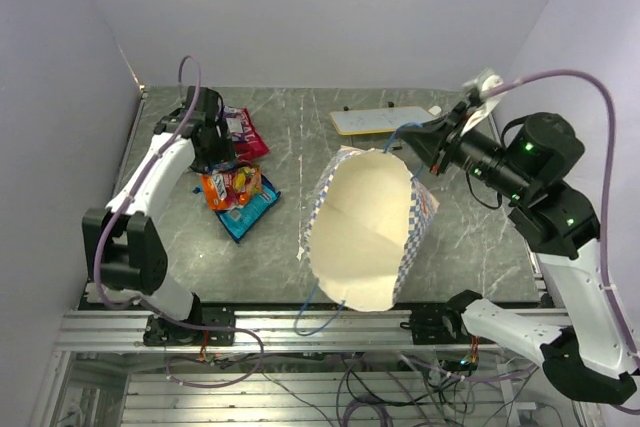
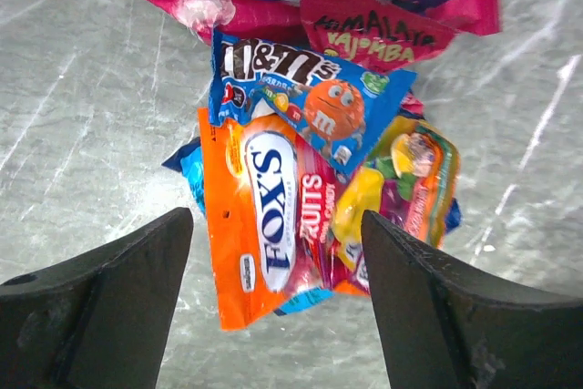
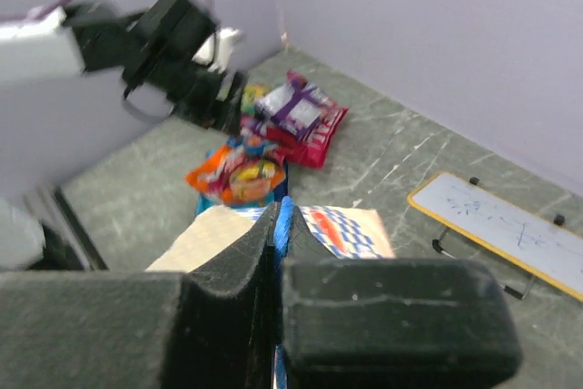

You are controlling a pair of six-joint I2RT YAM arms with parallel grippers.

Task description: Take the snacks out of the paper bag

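The blue-and-white checkered paper bag hangs tilted above the table's middle, its cream inside facing up. My right gripper is shut on the bag's blue cord handle at the bag's far rim. The snacks lie in a pile on the table at the left: an orange packet, a blue packet, a yellow-green packet, and red-pink and purple packets farther back. My left gripper is open and empty just above the pile's near edge.
A flat cream board on black feet stands at the back of the table behind the bag. A second blue cord handle hangs over the table's front edge. Purple walls close in on the left, right and back.
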